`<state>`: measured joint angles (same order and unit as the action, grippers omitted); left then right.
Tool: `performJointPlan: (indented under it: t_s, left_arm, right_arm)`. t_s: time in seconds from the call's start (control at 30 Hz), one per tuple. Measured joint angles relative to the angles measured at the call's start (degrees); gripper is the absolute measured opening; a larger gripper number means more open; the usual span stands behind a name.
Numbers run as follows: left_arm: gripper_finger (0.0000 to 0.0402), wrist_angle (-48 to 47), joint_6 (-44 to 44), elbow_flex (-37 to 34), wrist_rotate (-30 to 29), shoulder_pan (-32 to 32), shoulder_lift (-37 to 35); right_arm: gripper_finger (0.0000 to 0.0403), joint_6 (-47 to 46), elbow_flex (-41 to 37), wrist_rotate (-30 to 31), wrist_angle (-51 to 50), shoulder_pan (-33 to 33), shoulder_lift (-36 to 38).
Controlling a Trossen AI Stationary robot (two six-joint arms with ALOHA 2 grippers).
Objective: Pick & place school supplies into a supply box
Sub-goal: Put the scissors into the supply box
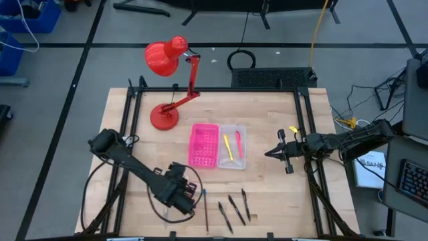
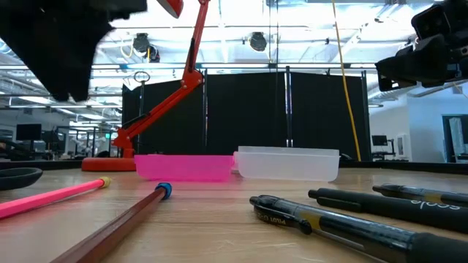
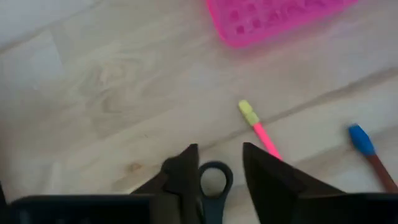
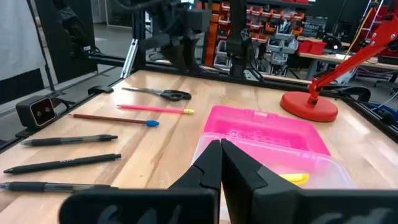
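The supply box lies open at the table's middle, its pink gridded half (image 1: 204,145) joined to the clear tray (image 1: 232,146), which holds a yellow pen (image 1: 227,146) and a pink pen (image 1: 238,144). Black-handled scissors (image 4: 160,93) lie flat on the table near the front left. A pink pencil (image 3: 258,127) and a brown pencil with a blue end (image 3: 368,150) lie beside them. Three black pens (image 1: 234,209) lie near the front edge. My left gripper (image 3: 219,163) is open above the scissors' handle loop (image 3: 214,180), clear of it. My right gripper (image 4: 220,167) is shut and empty, right of the box.
A red desk lamp (image 1: 167,87) stands on its round base at the far left, its arm leaning over the table's far edge. Bare wood lies between the box and my right gripper (image 1: 274,152). Black frame rails (image 1: 307,127) run along the table's sides.
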<state>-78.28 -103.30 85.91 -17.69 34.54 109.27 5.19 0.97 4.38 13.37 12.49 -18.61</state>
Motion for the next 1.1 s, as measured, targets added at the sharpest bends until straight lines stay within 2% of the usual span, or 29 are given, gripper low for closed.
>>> performJointPlan:
  t_s: [0.17,0.37,0.5,0.77,1.1]
  left_arm:
    - [0.0211,0.53,0.31,-0.03,4.82,-1.80,3.01]
    - [0.0238,1.12,1.75,-1.74,9.88,-0.11,4.62]
    - [0.0229,3.74,-0.66,-5.03,12.22,0.98,3.62]
    - [0.0184,11.05,-3.89,-11.44,13.20,1.59,-0.86]
    - [0.0152,22.84,-6.50,-16.58,13.01,1.49,-1.27]
  right_arm:
    - [0.0000,-1.08,0.00,0.00,0.02,-0.01,0.02]
    - [0.0000,-1.49,0.00,-0.02,0.04,0.00,0.02]
    - [0.0000,-1.52,0.00,-0.02,0.04,0.00,0.02]
    - [0.0000,-2.80,0.00,-0.11,0.03,-0.01,0.00]
    - [0.0000,-2.80,0.00,-0.15,0.04,-0.02,0.00]
